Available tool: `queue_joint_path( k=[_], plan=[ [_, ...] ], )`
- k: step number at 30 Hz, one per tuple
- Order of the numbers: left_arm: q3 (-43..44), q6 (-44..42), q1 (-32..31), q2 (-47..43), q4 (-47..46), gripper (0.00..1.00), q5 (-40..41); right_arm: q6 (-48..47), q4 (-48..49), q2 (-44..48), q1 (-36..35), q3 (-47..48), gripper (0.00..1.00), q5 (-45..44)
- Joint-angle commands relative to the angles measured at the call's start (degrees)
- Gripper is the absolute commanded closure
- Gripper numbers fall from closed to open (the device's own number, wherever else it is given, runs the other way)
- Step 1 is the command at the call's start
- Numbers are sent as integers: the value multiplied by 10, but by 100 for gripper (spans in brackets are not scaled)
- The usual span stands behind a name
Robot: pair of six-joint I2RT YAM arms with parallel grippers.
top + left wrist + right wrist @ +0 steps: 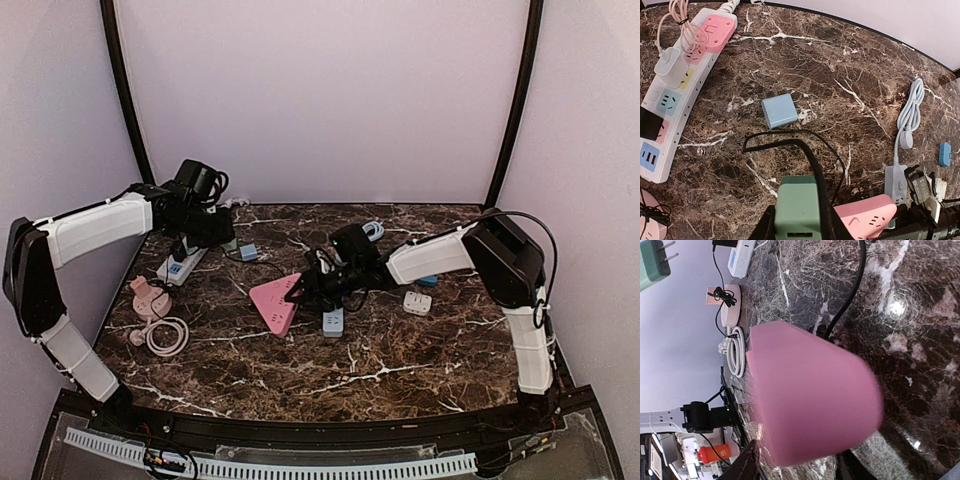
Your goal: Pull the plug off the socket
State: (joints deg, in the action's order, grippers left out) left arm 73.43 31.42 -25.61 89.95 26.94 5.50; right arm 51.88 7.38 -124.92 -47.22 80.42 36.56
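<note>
We see the left end effector (799,227) pinching the green plug (796,197) by its sides, lifted above the bench (400,370). In the right wrist view the same plug hangs in mid-air with both metal prongs bare, seated in no socket. The right end effector (306,288) is at the right-hand edge of the pink socket (272,303), a rounded triangular block tilted up near the middle of the bench. Its own camera shows the pink body, blurred, filling the space between the fingers (747,465). We cannot tell whether they press on it or stand slightly off. A white power strip (690,97) lies along the far left of the bench, with a white charger (666,65) plugged into it. A light blue block (780,111) rests alone on the marble between the strip and the pink socket, apart from both. Near the left front edge sit a round pink hub (148,297) and a coiled white cord (166,336), just beside each other.
</note>
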Motion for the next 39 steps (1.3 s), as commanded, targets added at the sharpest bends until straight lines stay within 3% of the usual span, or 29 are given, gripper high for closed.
queue_joint_path(
  k=[1,8,17,28,34,39],
  plan=[
    [47,-25,4,30,23,100,18,-19,-19,31,-2,-4,48,-16],
    [116,-60,4,103,46,100,32,-51,-47,61,0,-8,31,-42],
    [260,-38,-6,201,16,100,-94,-90,-72,172,15,-86,15,-125],
    [419,30,-51,347,-64,100,-211,-115,-126,314,45,-188,12,-228],
    [474,61,-20,432,-104,100,-315,-114,-136,339,53,-206,12,-228],
    [513,74,10,482,-105,100,-347,-116,-143,345,53,-209,11,-227]
  ],
)
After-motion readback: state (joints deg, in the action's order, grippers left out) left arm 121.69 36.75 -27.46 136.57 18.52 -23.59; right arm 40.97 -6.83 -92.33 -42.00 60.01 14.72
